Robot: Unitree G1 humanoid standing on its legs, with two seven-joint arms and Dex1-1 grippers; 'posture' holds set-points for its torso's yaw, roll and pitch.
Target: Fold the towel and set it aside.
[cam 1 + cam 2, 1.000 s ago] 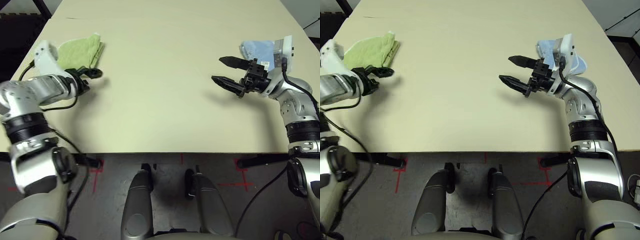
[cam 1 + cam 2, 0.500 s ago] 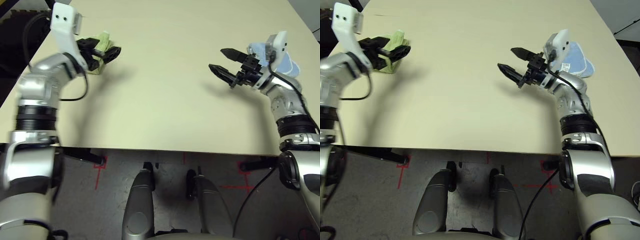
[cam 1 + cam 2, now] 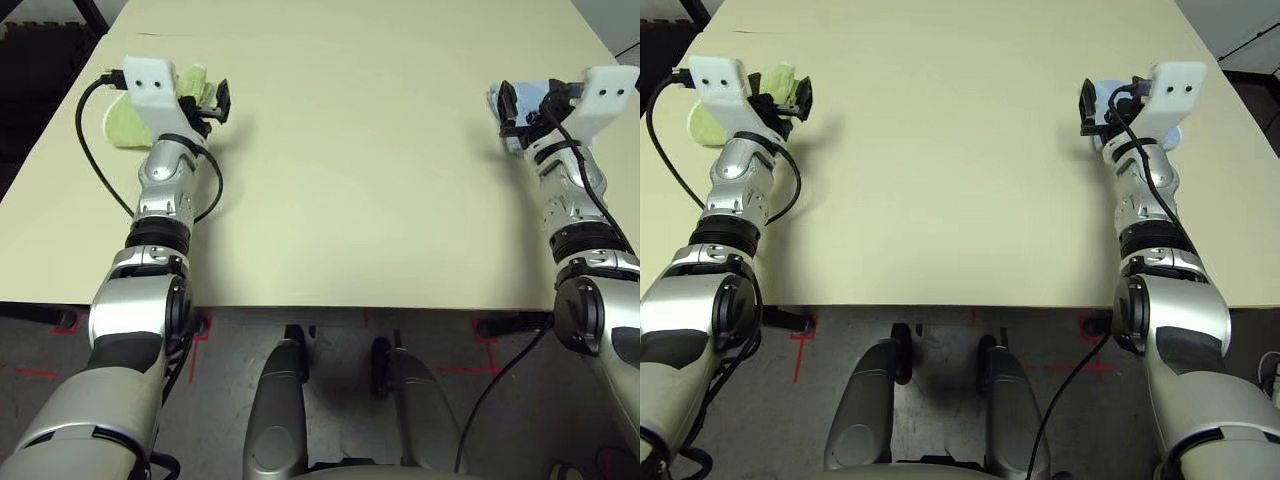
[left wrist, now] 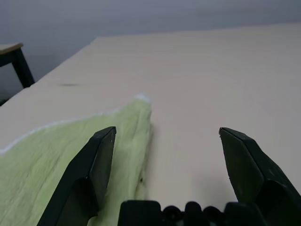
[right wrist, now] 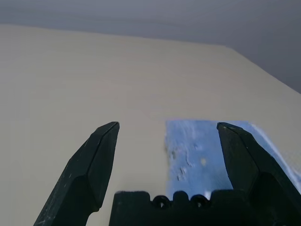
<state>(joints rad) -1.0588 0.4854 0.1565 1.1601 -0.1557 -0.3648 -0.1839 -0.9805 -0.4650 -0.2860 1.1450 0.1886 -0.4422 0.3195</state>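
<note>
Fig.: head views w/ both wrist views. No legible brand, label or writing on any item; logo and tag of the towel (image 3: 118,122) can't be made out.

Towel: light green, folded/bunched, upper left of the head views, near the table's (image 3: 350,170) left edge, partly hidden behind the left arm's white wrist block. In the left wrist view the cloth (image 4: 56,160) shows a white stitched edge running diagonally to a corner at the frame's centre. Long axis can't be settled from the head views, since the arm covers much of it.

Left gripper (image 4: 164,136): fingers spread wide, nothing between them; one finger (image 4: 96,160) over the towel's edge, contact can't be judged.

Right gripper (image 5: 167,132): fingers spread wide, holding nothing, upper right of the head views, over a light blue cloth (image 5: 197,155) lying flat on the table.

Table centre is bare beige.
</note>
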